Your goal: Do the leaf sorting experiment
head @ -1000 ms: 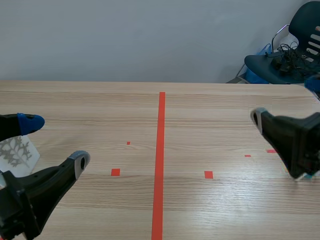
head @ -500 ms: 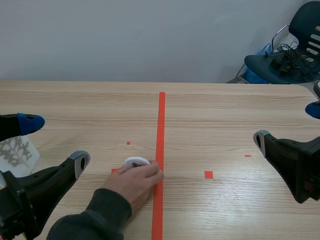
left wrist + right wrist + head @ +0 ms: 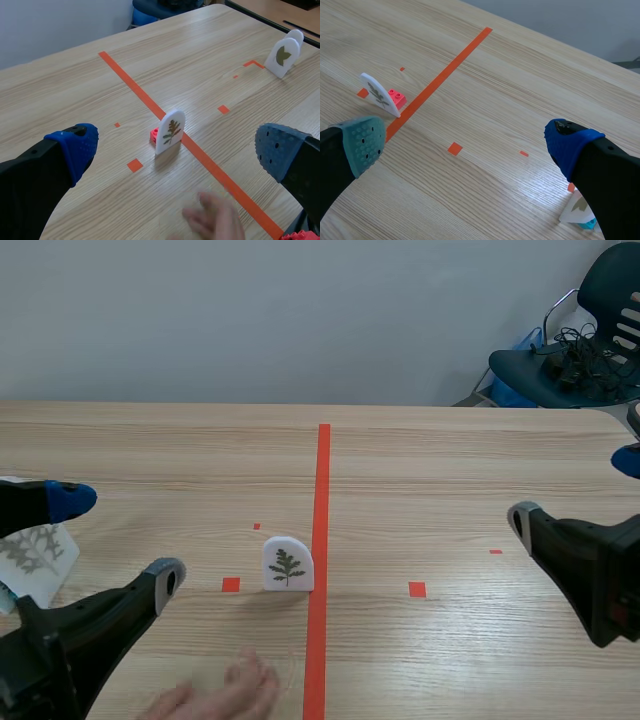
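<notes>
I am holding my left gripper (image 3: 117,537) and right gripper (image 3: 572,490) spread wide. The leaf card (image 3: 287,565) is standing beside the centre tape line (image 3: 323,470). Reaching now is risking striking the person's hand (image 3: 225,695) or toppling the card.

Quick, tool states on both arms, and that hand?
Left tool: open, empty.
Right tool: open, empty.
Person's hand: blurred, nothing seen in it.

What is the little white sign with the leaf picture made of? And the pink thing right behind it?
The white leaf sign looks like smooth, stiff plastic, or maybe coated card: it stands upright by itself and has a clean rounded edge. The pink block at its base seems to be moulded matte plastic, with round studs on top like a toy brick.
</notes>
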You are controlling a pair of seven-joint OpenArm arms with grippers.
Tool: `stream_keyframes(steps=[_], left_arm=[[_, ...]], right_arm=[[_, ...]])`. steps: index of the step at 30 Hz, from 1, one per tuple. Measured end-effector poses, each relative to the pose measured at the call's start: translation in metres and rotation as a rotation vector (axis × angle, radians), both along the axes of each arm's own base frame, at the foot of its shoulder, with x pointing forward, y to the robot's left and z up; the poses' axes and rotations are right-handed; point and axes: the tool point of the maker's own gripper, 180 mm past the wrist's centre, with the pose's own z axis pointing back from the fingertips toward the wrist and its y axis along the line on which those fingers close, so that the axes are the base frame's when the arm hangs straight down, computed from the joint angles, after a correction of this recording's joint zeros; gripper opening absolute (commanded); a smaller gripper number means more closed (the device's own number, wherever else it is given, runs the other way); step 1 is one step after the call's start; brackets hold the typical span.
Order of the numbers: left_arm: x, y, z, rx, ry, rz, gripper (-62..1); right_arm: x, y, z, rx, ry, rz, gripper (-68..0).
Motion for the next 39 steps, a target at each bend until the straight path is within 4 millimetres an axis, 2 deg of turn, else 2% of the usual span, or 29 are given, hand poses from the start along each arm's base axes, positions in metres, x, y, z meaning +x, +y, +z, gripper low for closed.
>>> stream_keyframes(steps=[5,12,15,19,29,33,39], left_arm=[[0.002,-0.009,-0.029,0.099,0.025,-0.058,1.4],[0.028,0.0,-0.103,0.102,0.122,-0.017,1.4],[0.042,-0.007,-0.125,0.045,0.133,0.003,1.4],[0.055,-0.025,-0.154,0.065,0.138,-0.038,1.4],[0.089,-0.086,-0.156,0.045,0.046,-0.152,1.3],[0.092,-0.093,-0.154,0.055,0.028,-0.16,-10.9],[0.085,-0.084,-0.163,0.077,0.048,-0.156,-36.2]], right_arm=[[0.0,0.0,0.0,0.0,0.0,0.0,0.4],[0.0,0.0,0.0,0.0,0.0,0.0,0.4],[0.0,0.0,0.0,0.0,-0.002,0.0,0.4],[0.001,0.0,0.001,-0.001,-0.003,0.0,0.4],[0.001,0.0,0.0,-0.004,-0.003,0.0,0.4],[0.001,0.0,0.0,-0.004,-0.003,0.0,0.4],[0.001,0.0,0.0,-0.004,-0.003,0.0,0.4]])
